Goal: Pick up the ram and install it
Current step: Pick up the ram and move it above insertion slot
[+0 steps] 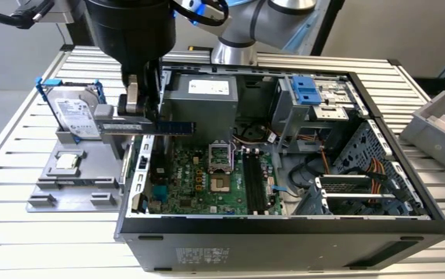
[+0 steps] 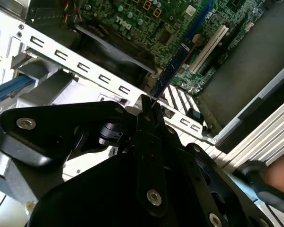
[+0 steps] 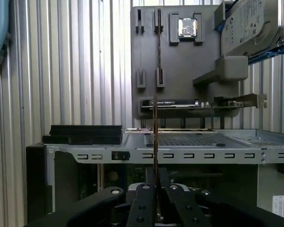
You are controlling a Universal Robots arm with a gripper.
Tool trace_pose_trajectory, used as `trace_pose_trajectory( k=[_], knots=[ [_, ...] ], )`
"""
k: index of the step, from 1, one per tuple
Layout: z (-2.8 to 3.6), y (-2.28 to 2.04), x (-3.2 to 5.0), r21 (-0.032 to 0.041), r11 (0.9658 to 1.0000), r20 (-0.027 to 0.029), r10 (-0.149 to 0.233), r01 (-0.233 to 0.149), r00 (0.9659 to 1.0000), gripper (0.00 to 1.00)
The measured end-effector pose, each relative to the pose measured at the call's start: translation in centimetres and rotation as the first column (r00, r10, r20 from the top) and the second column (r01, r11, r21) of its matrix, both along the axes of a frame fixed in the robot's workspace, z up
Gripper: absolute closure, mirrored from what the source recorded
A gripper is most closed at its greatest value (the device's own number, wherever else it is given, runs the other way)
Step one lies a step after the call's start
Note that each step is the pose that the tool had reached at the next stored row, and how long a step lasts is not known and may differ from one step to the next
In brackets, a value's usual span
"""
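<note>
Ram clamped in gripper (jaws closed on it), abv PC case.

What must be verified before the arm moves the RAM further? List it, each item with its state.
1. Grip: gripper shut on the ram in both wrist views: ok.
2. Ram straight in the grip: ok.
3. Ram lifted off the grey holder: ok.
4. Ram above the black slots: not ok, it hangs at the case wall on the exterior view's left.
5. Slots ready for it: cannot tell.
</note>
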State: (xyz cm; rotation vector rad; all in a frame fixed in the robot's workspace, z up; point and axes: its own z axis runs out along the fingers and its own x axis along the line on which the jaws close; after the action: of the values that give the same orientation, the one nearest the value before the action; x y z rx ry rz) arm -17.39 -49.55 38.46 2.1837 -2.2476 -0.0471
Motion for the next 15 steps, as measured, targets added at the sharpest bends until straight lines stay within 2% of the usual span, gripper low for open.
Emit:
trace_pose_trajectory(
  k=[15],
  knots=[
    [-0.01,0.08,2.41,0.0001,1.0,0.0001,0.0,0.0,1.0,1.0]
  ],
)
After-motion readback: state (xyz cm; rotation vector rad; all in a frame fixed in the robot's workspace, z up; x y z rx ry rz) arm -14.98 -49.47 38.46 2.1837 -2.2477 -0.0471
